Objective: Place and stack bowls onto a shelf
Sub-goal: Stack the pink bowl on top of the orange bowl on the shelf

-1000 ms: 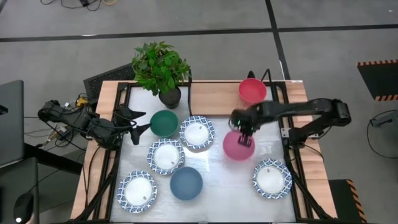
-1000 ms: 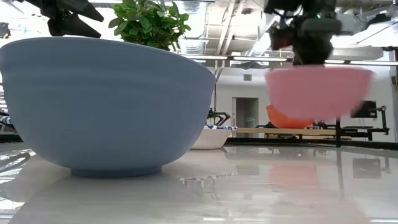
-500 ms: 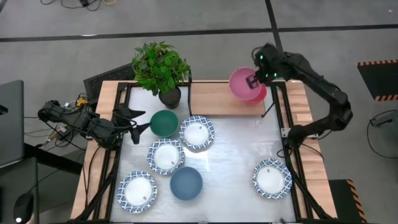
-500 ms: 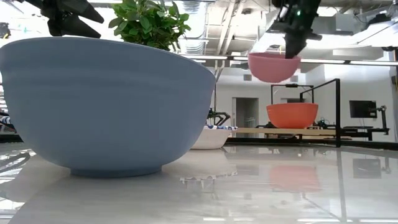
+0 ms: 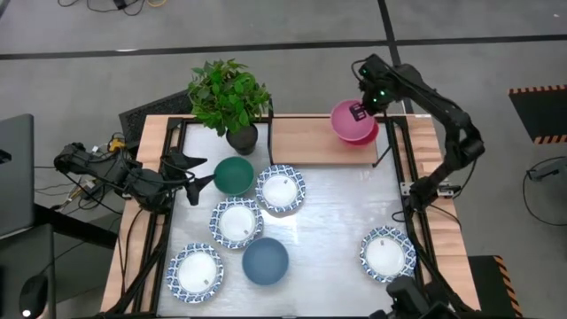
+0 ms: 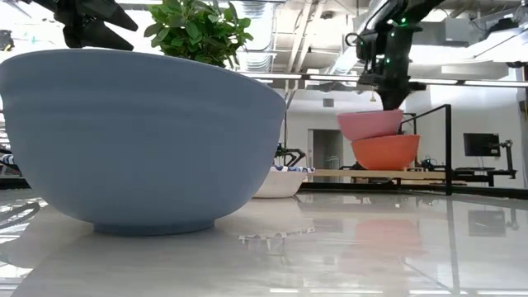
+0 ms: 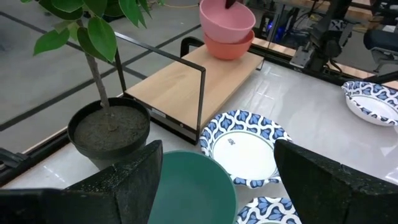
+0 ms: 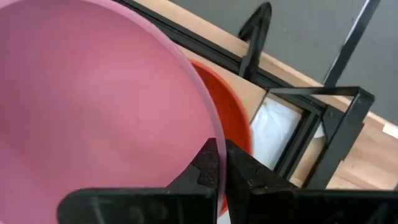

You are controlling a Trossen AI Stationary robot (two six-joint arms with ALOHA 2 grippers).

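Pink bowl point(image 5: 349, 119), rim pinched by the closed right pincer point(image 5: 360, 112), sits tilted in the second bowl point(image 6: 386, 152) on the shelf point(image 5: 310, 140); released askew, it could slide off. Left pincer point(image 5: 197, 182) waits open.

A pink bowl point(image 5: 348, 118) sits above a red-orange bowl point(image 6: 386, 152) on a pale wood shelf point(image 5: 310, 140). Also a dark green bowl point(image 5: 234, 175), slate blue bowl point(image 5: 265, 260), four white bowls with blue-patterned rims.

Two dark jointed arms, green LEDs on right arm point(image 5: 416, 89), blk two-finger grippers
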